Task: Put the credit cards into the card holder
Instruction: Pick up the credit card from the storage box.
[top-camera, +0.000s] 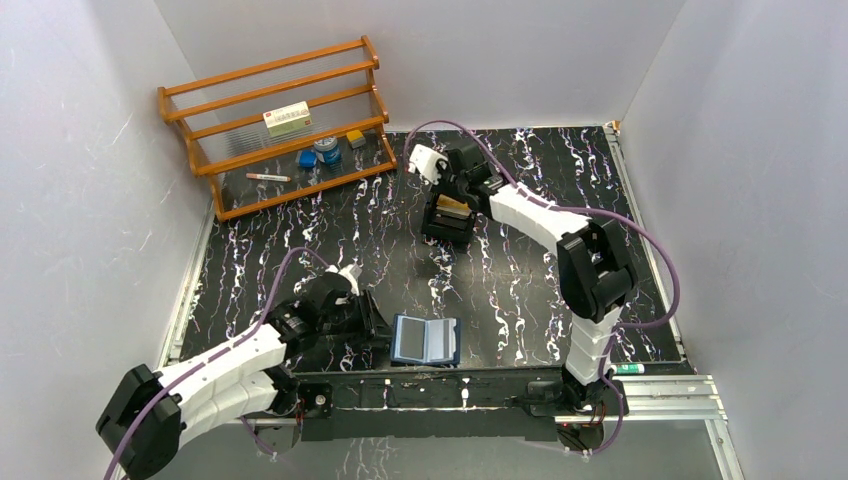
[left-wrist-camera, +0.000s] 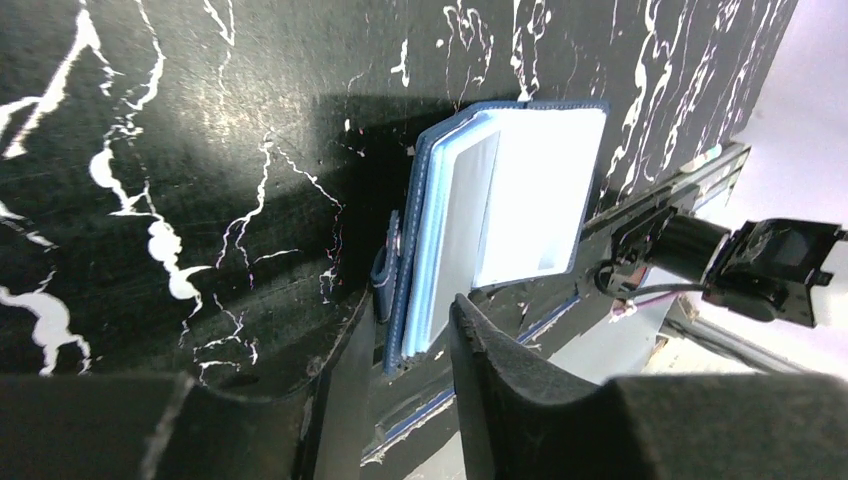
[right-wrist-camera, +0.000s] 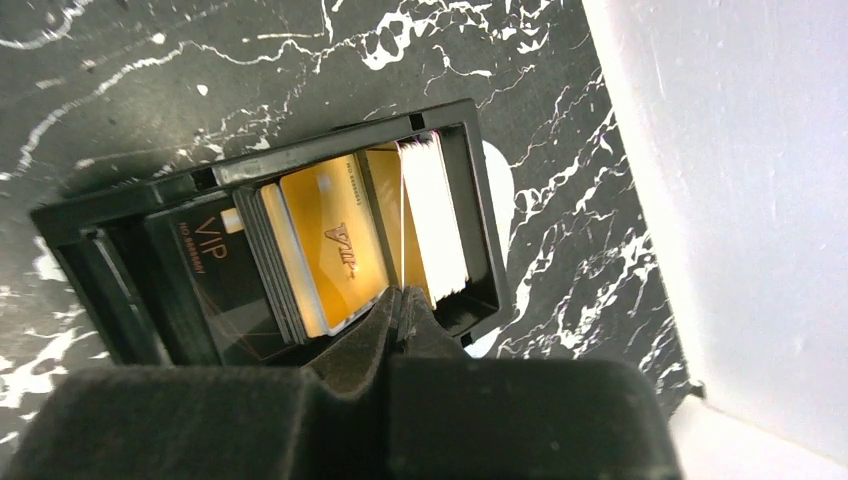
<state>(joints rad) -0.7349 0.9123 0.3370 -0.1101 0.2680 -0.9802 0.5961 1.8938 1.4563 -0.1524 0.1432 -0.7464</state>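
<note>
the black, white-veined bench (top-camera: 520, 260) fills my overhead view, with a wooden rack (top-camera: 275, 100) at its far left corner. the right arm reaches out towards the far middle. the left arm lies low along the near edge.

under the right arm sits a black tray (top-camera: 448, 225), well apart from the rack. through the right wrist camera i see the tray (right-wrist-camera: 90, 250) holding the credit cards (right-wrist-camera: 335, 240) on edge: gold ones in the middle, a black card marked vip (right-wrist-camera: 205, 270) leaning at one end, and a white stack (right-wrist-camera: 435, 220) at the other. the right gripper (right-wrist-camera: 400, 298) is above the tray, its fingers pressed together on the edge of one thin card that shows between the gold cards and the white stack.

the card holder (top-camera: 425, 340) lies open on the bench near the front edge, just beside the left gripper (top-camera: 375, 322). through the left wrist camera the card holder (left-wrist-camera: 520, 190) shows pale blue shiny pockets, and its nearer end sits between the two fingers of the left gripper (left-wrist-camera: 412, 305). the fingers stand apart, close on either side of it, but i cannot tell whether they are actually clamping it.

on the rack shelves i make out a white-and-red box (top-camera: 287, 118) and a small blue tin (top-camera: 326, 150).
</note>
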